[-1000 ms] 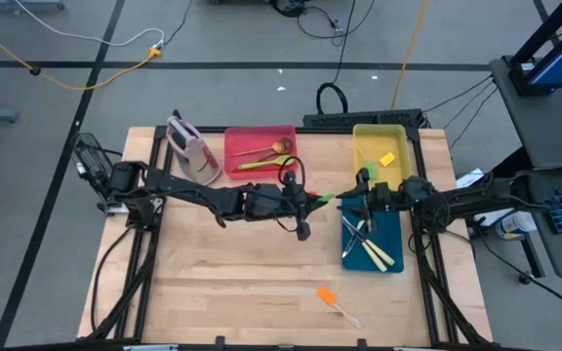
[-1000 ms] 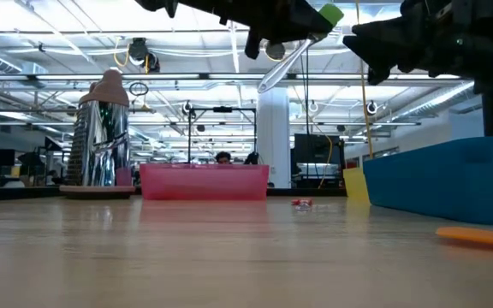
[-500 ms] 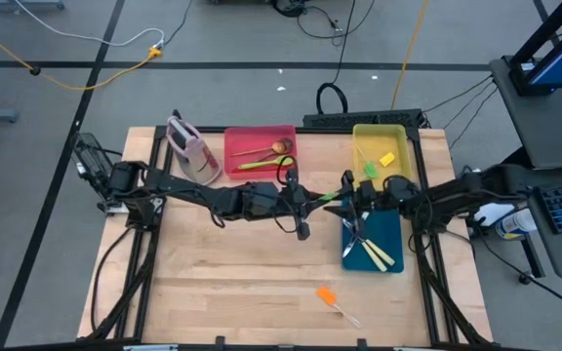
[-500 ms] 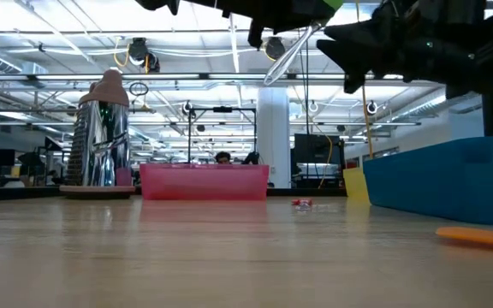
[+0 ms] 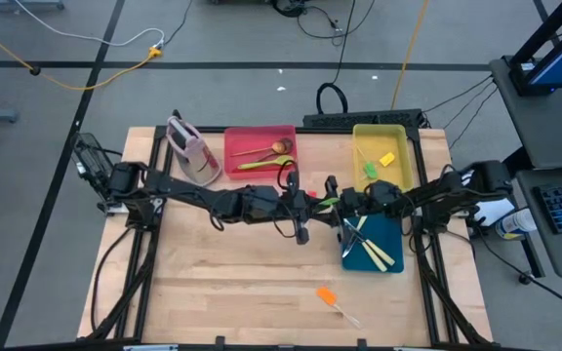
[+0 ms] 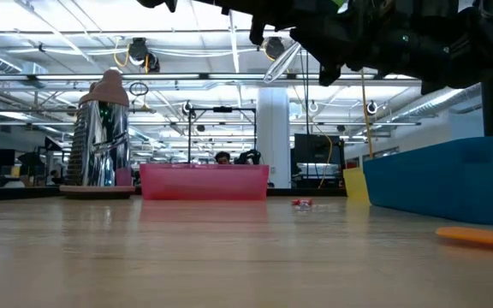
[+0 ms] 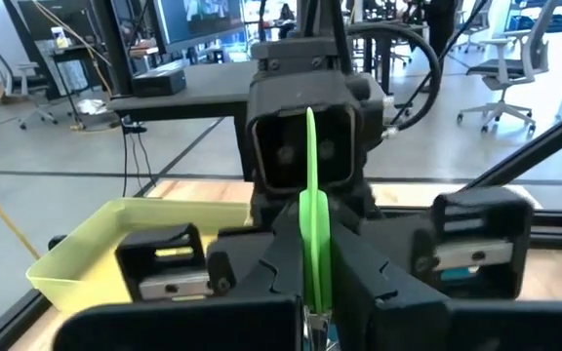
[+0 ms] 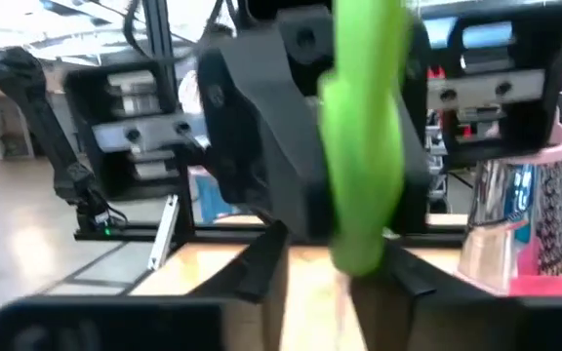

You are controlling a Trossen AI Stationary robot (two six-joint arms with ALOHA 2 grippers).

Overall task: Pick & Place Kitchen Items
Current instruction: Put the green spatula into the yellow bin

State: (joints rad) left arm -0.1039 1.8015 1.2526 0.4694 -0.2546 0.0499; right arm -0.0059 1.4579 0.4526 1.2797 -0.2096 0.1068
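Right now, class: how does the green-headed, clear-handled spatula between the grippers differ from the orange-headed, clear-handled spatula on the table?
The green-headed spatula is held in the air, gripped by the left gripper, with the right gripper at its head. The orange-headed spatula lies flat on the wooden table, touched by neither gripper. Both have clear handles.

A green spatula head [image 7: 313, 229] is showing between two black grippers. The red tray [image 5: 259, 142] is holding wooden and green spoons [image 5: 261, 156]. The yellow tray [image 5: 382, 138] and blue tray [image 5: 390, 232] are sitting on the pale wood table [image 5: 222, 283], where an orange spatula [image 5: 328, 296] is lying. The container [image 5: 193, 152] is showing pink and grey.
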